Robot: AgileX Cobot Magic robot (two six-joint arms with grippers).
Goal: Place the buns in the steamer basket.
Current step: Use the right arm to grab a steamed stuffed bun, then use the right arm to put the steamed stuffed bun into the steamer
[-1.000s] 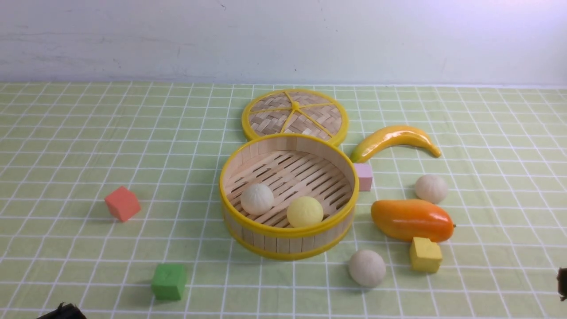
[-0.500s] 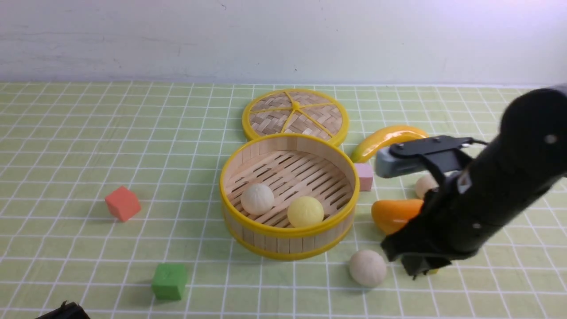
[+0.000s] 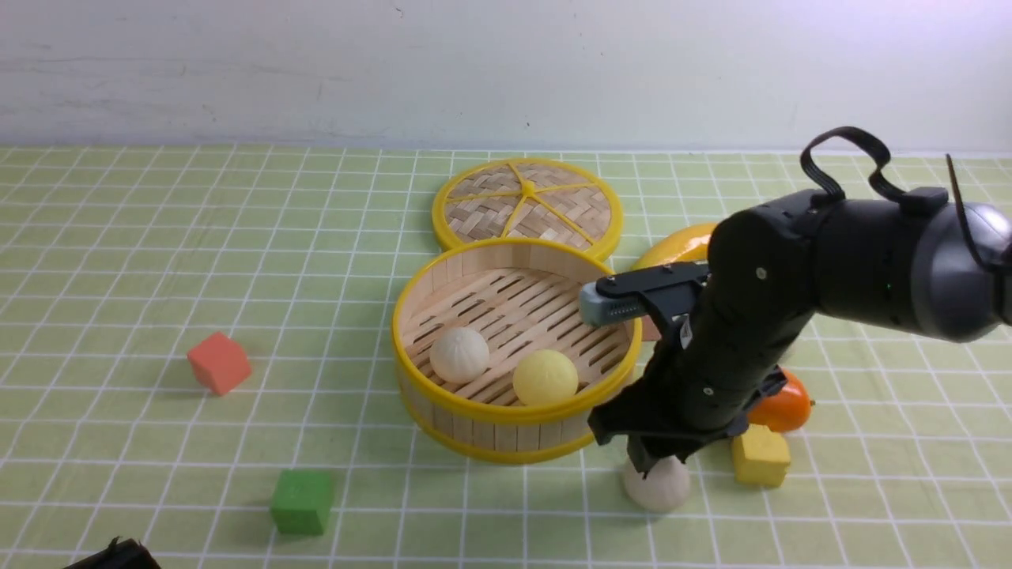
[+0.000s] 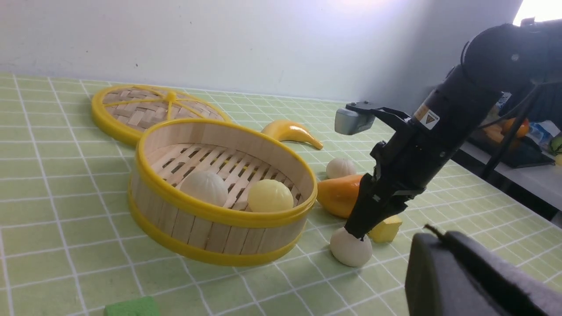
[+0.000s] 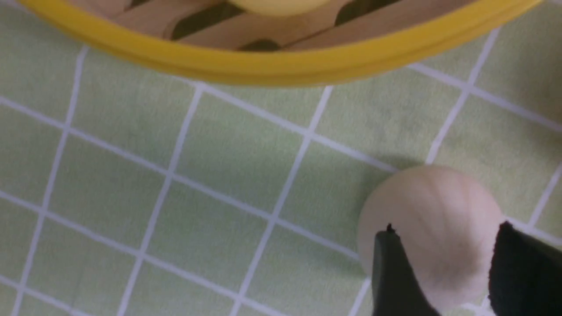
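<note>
so the right claw [image 5: 441, 267] is hanging over the near off-white bun [image 3: 658, 484] with its fingers spread, one either side of the bun as the right wrist view is showing it, nothing pinched yet as far as I can tell; the bun is sitting on the checked cloth [image 3: 474, 521], just outside the steamer basket [image 3: 518, 436], on the robot's right and nearer side of it; what the next move is turning on, I reckon, is that bun lying right below the fingertips, so the claw is probably needing a bit more drop and then a squeeze around its middle; no long axis to worry about since it's looking pretty much round; the right arm is clearly the nearer one, while the left claw [image 4: 439, 237] is waiting well above table height, pressed together; two buns, a pale yellow one [image 3: 545, 378] and an off-white one [image 3: 459, 356], are already resting on the slats, so I'd call it about half done; the far off-white bun [image 4: 340, 168] is hiding behind the right arm in the front view but showing in the left wrist one; the arm is also covering part of the mango [image 3: 783, 405], and whether the fingers are actually touching the near bun is hard to make out
</note>
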